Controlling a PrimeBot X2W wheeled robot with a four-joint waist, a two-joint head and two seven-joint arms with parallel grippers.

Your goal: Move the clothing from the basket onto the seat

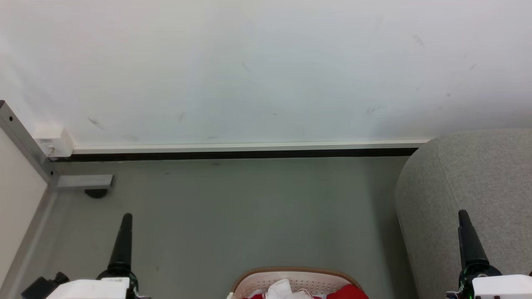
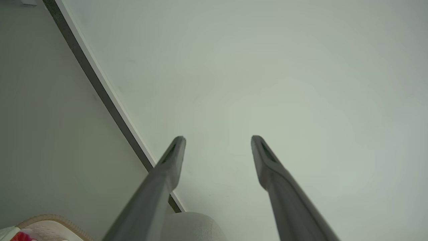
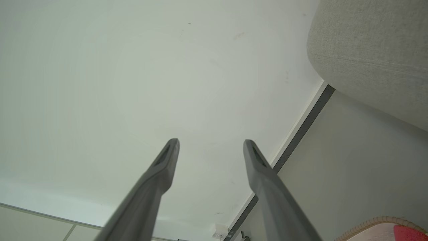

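1. My left gripper [image 2: 217, 142] is spread wide with nothing between its 2 fingers. In its wrist view they point up toward the pale wall [image 1: 266, 62].
2. My right gripper [image 3: 211, 144] is parted the same way and is also empty, raised off to the side of the load.
3. The clothing [image 1: 351, 292] lies in the basket [image 1: 291, 272] at the very bottom edge of the head view, between my 2 arms. I can see red fabric with a crumple of white beside it. Most of the basket is cut off, so I cannot tell whether both garments are in there.
4. The seat [image 1: 478, 178] stands on the robot's right of the basket, with a strip of grey floor [image 1: 249, 207] between them. Its rounded end shows behind the right gripper in the head view. The part I can see carries no garment.
5. I judge the job to be at its start, with 0 pieces transferred as far as these views show. Reaching down, pinching a garment, carrying it right and laying it on the cushion are all left to do, then the same again for any piece that remains.
6. The head view looks mostly at wall and floor, so I would bend to bring the basket into view before committing either arm.
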